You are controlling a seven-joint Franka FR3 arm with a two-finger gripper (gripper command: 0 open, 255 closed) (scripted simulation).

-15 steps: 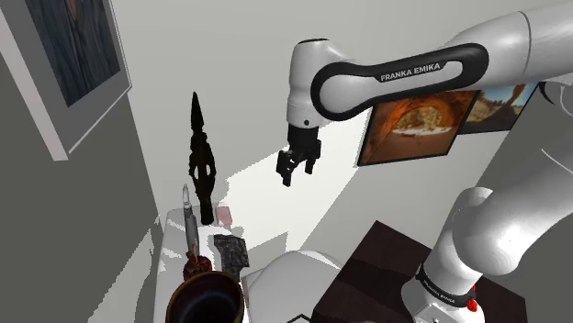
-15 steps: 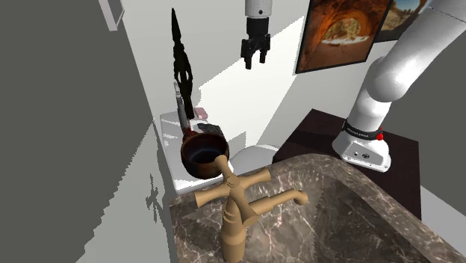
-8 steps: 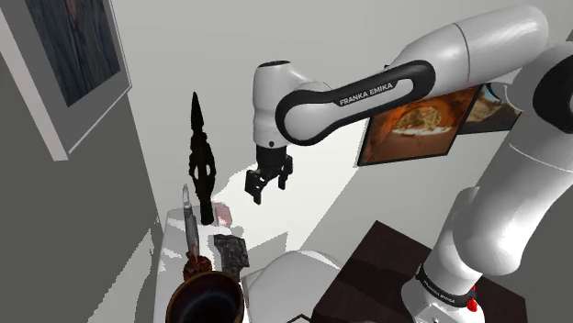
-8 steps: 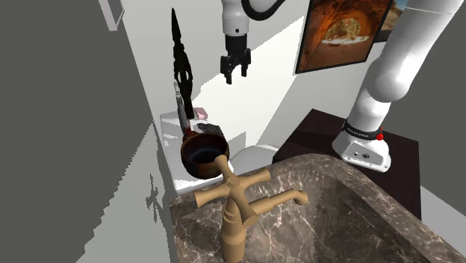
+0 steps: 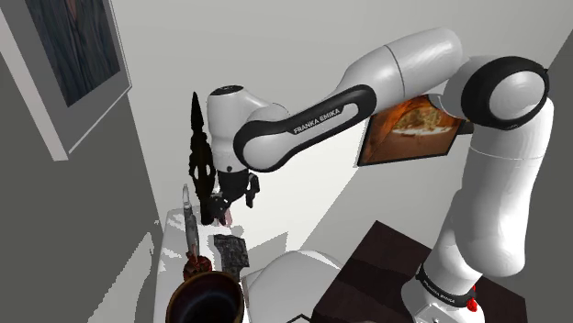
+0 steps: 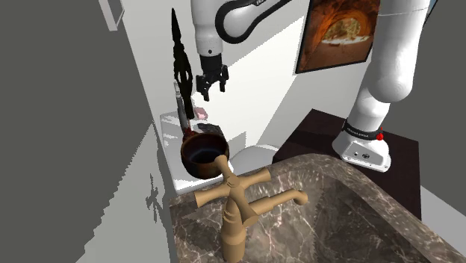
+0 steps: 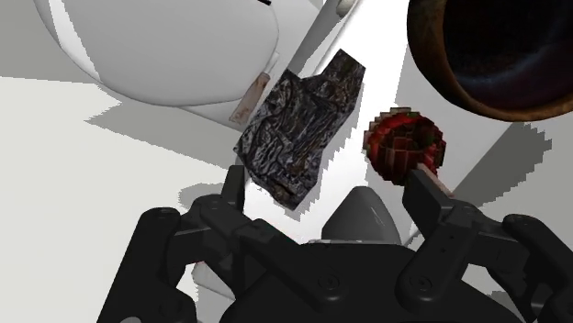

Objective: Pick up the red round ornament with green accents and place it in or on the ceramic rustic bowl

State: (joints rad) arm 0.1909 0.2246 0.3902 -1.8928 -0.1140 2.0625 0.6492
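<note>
Red ornament (image 7: 404,147), one, beside one bowl (image 7: 500,55); gripper (image 7: 329,181) spread wide (empty).

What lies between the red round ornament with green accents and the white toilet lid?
A dark crumpled object lies between the red ornament and the white lid, as the wrist view shows.

A tall black pointed figure (image 5: 200,151) stood on a white ledge (image 5: 170,231). A crumpled dark grey object (image 5: 231,250) lay at its 5 o'clock. A framed arch picture (image 5: 409,128) hung at its 3 o'clock. A tan tap (image 6: 240,198) rose from a marble sink (image 6: 373,217).
</note>
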